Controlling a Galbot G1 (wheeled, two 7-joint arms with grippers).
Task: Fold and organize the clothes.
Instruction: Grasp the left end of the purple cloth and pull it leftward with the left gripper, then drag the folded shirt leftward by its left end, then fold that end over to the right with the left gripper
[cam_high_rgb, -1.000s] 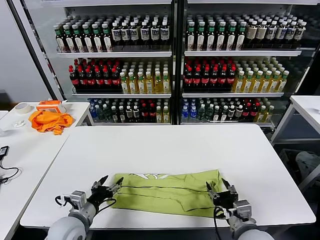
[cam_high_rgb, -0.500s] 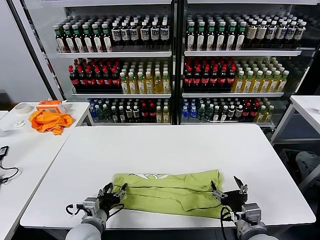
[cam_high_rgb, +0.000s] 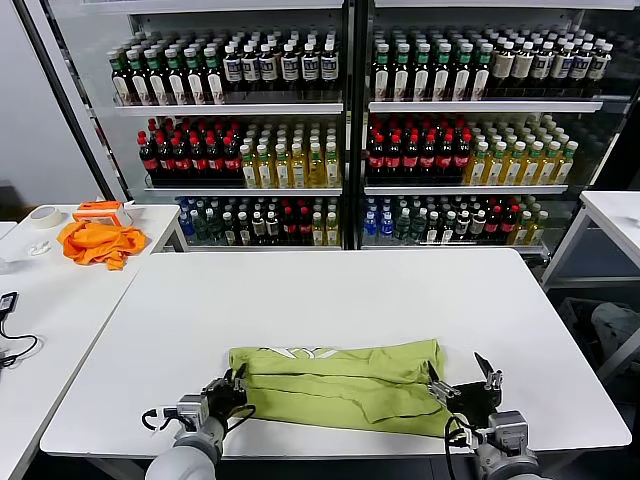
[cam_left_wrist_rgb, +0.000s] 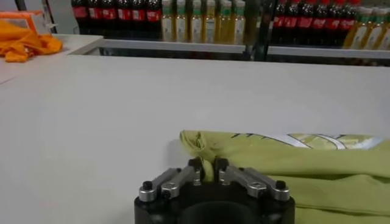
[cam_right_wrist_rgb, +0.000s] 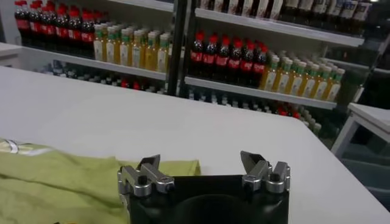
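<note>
At upper left, one orange cloth (cam_high_rgb: 97, 242) lies on a side surface (cam_high_rgb: 60, 300). Low in the frame, the left claw (cam_high_rgb: 234, 385) is clamped on the left edge of the one lime T-shirt (cam_high_rgb: 345, 385), folded near the white surface's (cam_high_rgb: 330, 300) front edge. At the shirt's right end, the right claw (cam_high_rgb: 463, 380) stands apart, holding nothing.

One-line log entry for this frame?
left gripper: shut on T-shirt left edge | right gripper: open, at right edge | white table
</note>
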